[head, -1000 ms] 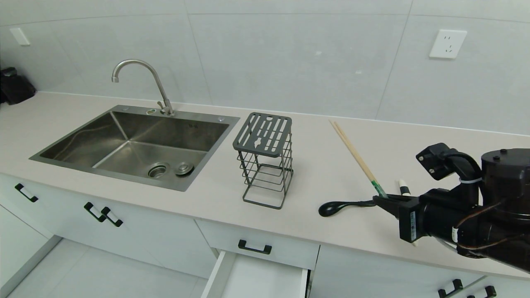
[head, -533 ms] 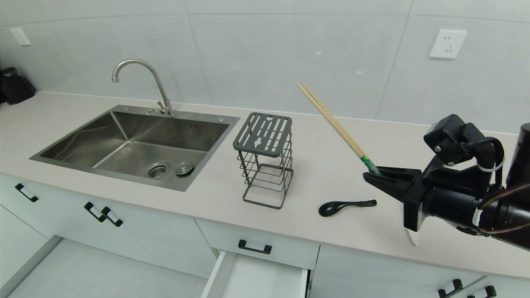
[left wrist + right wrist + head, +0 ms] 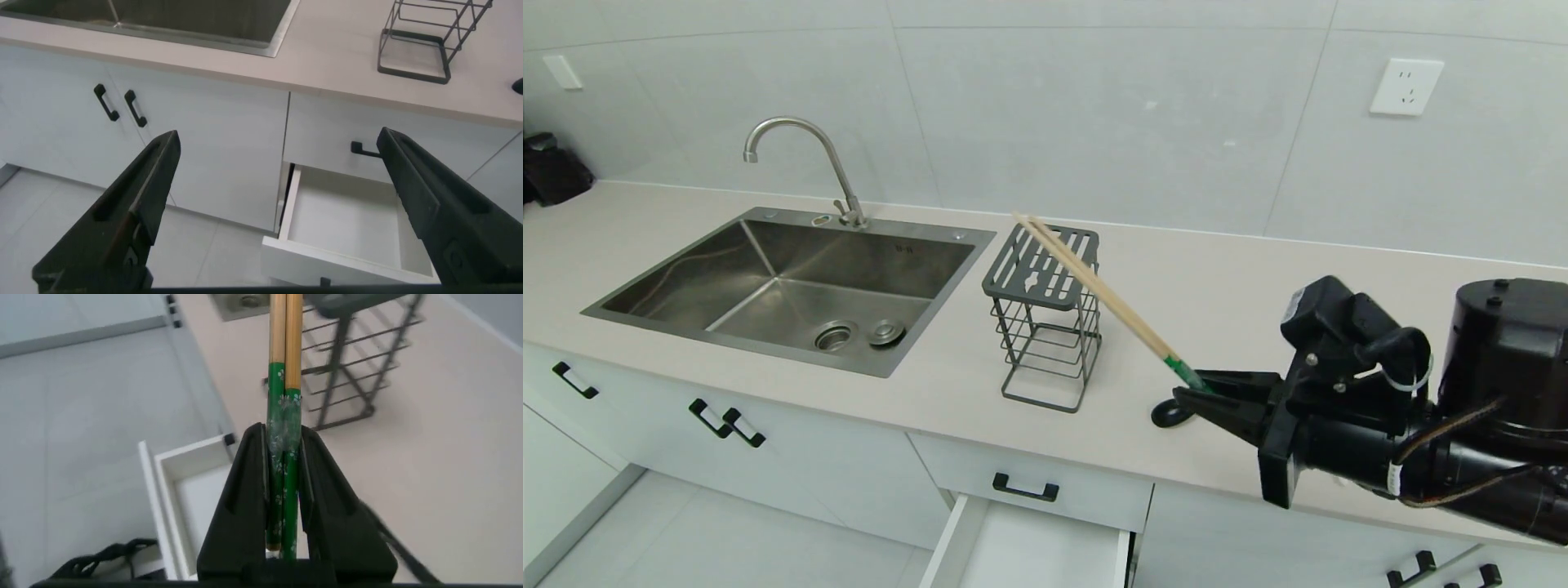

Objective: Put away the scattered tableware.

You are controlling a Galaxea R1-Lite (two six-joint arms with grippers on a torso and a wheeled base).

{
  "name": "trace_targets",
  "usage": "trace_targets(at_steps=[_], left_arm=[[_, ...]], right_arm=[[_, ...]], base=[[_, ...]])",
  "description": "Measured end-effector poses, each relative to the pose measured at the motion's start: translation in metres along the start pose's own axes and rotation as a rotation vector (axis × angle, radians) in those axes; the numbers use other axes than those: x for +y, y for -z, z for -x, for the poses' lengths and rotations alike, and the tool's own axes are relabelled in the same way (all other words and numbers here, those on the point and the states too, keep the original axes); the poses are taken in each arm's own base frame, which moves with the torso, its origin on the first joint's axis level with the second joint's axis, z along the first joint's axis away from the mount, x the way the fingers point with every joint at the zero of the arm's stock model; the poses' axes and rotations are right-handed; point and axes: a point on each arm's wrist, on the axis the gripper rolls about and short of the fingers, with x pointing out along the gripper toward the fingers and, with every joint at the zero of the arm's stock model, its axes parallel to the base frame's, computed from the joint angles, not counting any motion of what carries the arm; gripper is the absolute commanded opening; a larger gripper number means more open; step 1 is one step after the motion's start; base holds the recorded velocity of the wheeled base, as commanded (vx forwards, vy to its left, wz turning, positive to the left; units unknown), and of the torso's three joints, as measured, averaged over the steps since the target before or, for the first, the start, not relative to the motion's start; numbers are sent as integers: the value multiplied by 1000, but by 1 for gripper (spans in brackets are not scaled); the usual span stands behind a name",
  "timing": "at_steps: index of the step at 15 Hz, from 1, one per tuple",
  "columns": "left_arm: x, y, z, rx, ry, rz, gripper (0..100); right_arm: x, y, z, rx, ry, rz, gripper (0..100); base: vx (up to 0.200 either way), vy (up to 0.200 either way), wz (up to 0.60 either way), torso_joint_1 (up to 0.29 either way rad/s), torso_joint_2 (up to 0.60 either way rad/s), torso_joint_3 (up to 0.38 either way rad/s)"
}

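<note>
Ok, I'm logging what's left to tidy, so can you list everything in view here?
pale counter: one, beige, along the wall
stainless steel sink: one, silver, set in the counter
curved metal faucet: one, silver, behind the sink
dark grey wire rack: one, on the counter beside the sink
wooden chopsticks with green ends: two, held in the right gripper
black spoon: one, on the counter, partly behind that gripper
white drawer: one, open, below the counter
white wall socket: one, upper right
right gripper: one, black, shut on the chopsticks
left gripper: one, black, open, near the cabinets
</note>
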Motion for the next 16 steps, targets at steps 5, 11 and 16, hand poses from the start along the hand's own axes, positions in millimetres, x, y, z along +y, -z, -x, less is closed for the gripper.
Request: trace_targets(at_steps=[5,11,16], left_arm=[[0,0,0,0,0,0,100],[0,0,0,0,0,0,100],[0,0,0,0,0,0,100]], right_arm=[[23,27,-6,118,-91,-14,0],[37,32,-16,130,-184,39,0],[39,38,-24,142,-211,108,0]], base=[[0,0,0,0,0,0],[0,0,0,0,0,0],[0,0,0,0,0,0]])
